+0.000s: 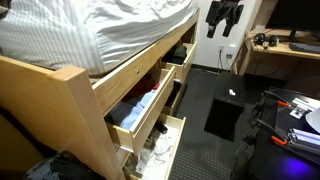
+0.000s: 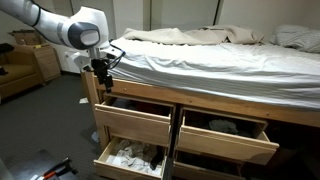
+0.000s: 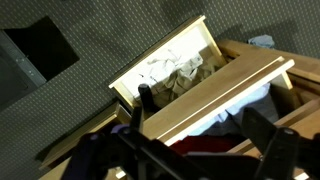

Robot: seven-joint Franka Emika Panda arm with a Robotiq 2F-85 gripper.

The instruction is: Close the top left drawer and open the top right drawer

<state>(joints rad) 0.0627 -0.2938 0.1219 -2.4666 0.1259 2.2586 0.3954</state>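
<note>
Presently: 2 jaws spread wide, gripping nothing. Gripper (image 2: 101, 68) poised above the left end of top left drawer (image 2: 130, 122), not touching; drawer pulled out, long axis running crosswise beneath. Top right drawer (image 2: 226, 140) beside it, farther off, likewise standing out.

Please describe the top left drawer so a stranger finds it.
Look under the bed with pale bedding. The top left drawer is the wide upper pine one, above the drawer of white cloths; only it holds blue and red clothing.
</note>
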